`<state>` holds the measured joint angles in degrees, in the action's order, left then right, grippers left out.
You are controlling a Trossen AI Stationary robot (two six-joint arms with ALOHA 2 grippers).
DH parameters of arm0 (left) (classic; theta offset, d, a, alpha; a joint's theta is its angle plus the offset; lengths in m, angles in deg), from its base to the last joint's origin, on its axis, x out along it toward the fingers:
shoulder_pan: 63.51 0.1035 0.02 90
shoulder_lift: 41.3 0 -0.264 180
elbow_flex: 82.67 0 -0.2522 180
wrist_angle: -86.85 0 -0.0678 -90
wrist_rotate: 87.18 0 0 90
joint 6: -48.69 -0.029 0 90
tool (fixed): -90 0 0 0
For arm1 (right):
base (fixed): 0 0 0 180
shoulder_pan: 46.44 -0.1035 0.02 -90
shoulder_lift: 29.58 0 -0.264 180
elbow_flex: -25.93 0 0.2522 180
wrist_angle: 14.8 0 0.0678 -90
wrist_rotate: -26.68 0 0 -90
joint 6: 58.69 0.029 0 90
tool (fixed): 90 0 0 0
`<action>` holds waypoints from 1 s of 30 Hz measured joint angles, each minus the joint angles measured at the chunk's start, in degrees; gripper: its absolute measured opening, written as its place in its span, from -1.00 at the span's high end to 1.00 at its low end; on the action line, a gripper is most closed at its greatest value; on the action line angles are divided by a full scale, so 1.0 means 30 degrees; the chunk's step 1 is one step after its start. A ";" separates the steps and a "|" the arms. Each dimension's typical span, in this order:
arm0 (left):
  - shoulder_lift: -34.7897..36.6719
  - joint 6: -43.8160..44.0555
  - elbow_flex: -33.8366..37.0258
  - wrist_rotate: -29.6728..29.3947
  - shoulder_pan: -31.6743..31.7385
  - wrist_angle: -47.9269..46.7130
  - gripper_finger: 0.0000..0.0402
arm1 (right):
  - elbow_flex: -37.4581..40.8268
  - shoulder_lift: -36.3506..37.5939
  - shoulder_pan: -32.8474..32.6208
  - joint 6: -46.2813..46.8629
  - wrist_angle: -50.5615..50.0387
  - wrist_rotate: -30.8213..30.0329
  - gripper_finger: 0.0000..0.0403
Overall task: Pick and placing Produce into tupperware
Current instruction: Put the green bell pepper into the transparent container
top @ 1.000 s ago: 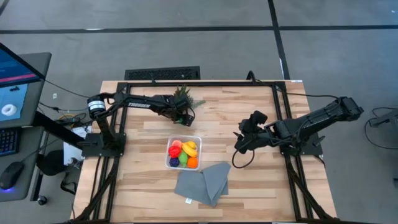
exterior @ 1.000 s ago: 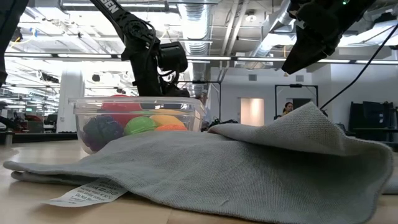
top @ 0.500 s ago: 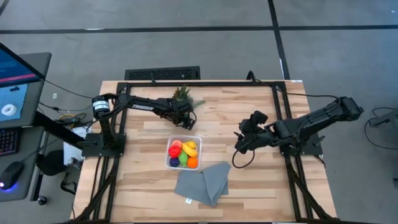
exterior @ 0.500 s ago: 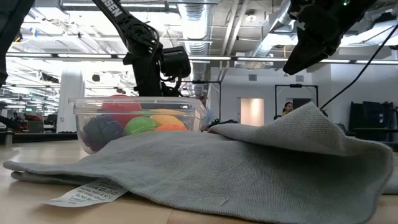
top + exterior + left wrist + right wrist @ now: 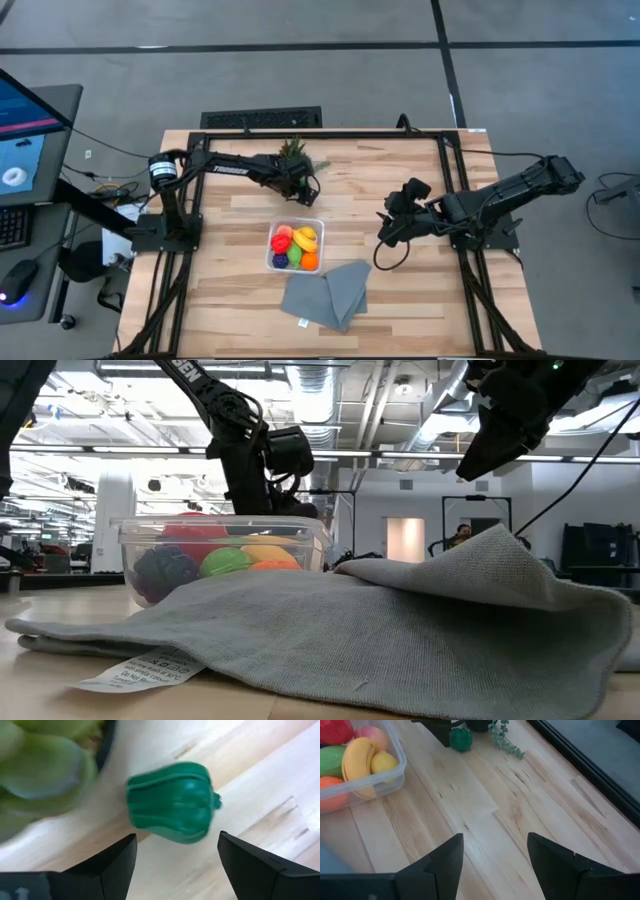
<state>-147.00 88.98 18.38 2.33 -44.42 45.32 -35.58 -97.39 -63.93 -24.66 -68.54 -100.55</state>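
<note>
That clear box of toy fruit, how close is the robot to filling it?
Nearly there. The clear box already holds most fruits. A green pepper still lies on the table beside the potted plant, with the left tool open in front of it. The right tool waits aside.

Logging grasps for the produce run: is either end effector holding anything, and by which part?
Nothing is held. The left end effector stands open near the green pepper, without touching it; the right end effector is open over bare table.

The desk (image 5: 400, 290) was a light wood plank top with a black frame round it. Sitting on it: a clear tub (image 5: 297, 246) of toy fruit near the middle, a rumpled grey cloth (image 5: 327, 294) right beside it, a spiky little plant (image 5: 293, 152) toward the back, and a green toy pepper (image 5: 172, 802) just beside the plant.
</note>
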 joint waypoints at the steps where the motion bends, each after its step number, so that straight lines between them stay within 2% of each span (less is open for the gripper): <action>1: 0.0003 -0.0074 -0.0015 0.0018 0.0077 -0.0077 -0.32 | 0.0000 0.0000 0.0000 0.0006 0.0020 0.0000 -0.22; 7: 0.0003 -0.0188 -0.0015 0.1214 0.0210 -0.0451 -0.40 | 0.0000 0.0000 0.0000 0.0013 0.0033 0.0005 -0.22; 14: 0.0003 -0.0326 -0.0023 0.1435 0.0130 -0.0574 -0.88 | 0.0000 0.0000 0.0000 0.0161 0.0036 0.0000 -0.22; 16: 0.0010 -0.0180 -0.0023 0.1250 0.0130 -0.0565 -0.96 | 0.0000 0.0000 -0.0033 0.0173 0.0033 0.0003 -0.22; 22: 0.0017 0.0380 -0.0023 0.1071 0.0130 0.0402 -0.93 | 0.0000 0.0000 -0.0051 0.0363 0.0041 0.0007 -0.22; 30: 0.0025 0.1433 -0.0027 0.0234 0.0353 0.0694 -0.99 | 0.0000 0.0000 -0.0051 0.0377 0.0041 0.0402 -0.22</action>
<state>-146.92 93.28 18.30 3.03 -43.36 47.40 -35.58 -97.39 -64.09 -23.53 -68.42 -99.34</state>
